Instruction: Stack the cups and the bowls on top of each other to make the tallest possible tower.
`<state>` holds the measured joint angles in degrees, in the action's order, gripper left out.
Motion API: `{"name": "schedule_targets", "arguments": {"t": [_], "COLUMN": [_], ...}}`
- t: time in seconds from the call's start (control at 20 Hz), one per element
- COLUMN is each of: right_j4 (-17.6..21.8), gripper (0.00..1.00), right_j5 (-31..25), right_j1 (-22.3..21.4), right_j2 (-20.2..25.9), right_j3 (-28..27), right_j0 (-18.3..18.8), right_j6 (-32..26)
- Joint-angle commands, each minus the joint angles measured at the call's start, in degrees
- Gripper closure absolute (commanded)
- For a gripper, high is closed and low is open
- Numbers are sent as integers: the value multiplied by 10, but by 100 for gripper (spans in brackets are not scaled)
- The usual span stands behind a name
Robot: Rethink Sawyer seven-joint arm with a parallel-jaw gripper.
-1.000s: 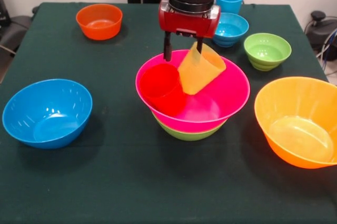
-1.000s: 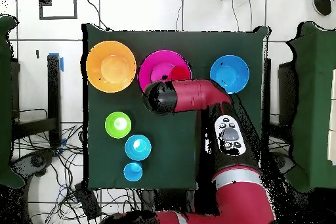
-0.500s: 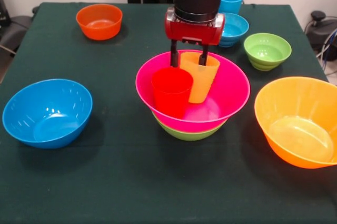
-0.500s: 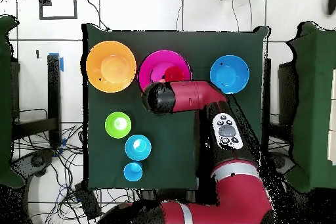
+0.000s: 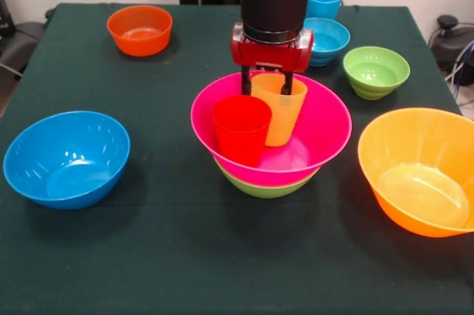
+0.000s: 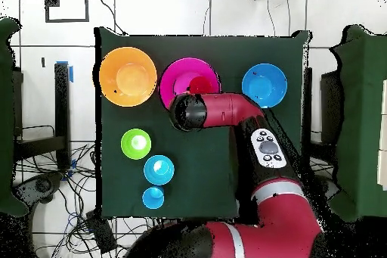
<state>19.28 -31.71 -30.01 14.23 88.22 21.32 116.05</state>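
The large glossy pink plastic bowl (image 5: 326, 133) sits nested on a green plastic bowl (image 5: 268, 186) mid-table. Inside it stand the small red plastic tumbler (image 5: 241, 129) and, touching it, the translucent yellow plastic tumbler (image 5: 280, 107), both upright. The red-and-black gripper (image 5: 264, 84) straddles the yellow tumbler's far rim, fingers (image 5: 286, 81) apparently parted

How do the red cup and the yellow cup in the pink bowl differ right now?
The red plastic cup stands free of the end effector, nearer the camera; the translucent yellow plastic cup has the end effector at its rim. The red one is opaque and sits lower. Both stand upright, mouths up, inside the large pink plastic bowl.
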Motion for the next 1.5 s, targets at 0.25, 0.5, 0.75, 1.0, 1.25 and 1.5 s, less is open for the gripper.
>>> {"name": "schedule_targets", "arguments": {"t": [0.25, 0.5, 0.75, 1.0, 1.25, 1.5], "right_j4": [-4, -7, -13, -10, -3, -10], "gripper": [0, 0, 0, 0, 0, 0], "right_j5": [-27, -66, -87, -89, -93, -101], "right_j1": [14, 6, -11, -34, -64, -80], "right_j2": [62, 68, 78, 81, 68, 77], "right_j3": [-50, -71, -62, -33, -3, 17], "right_j0": [13, 20, 31, 40, 38, 46], "right_j6": [-46, -62, -70, -68, -54, -61]}}
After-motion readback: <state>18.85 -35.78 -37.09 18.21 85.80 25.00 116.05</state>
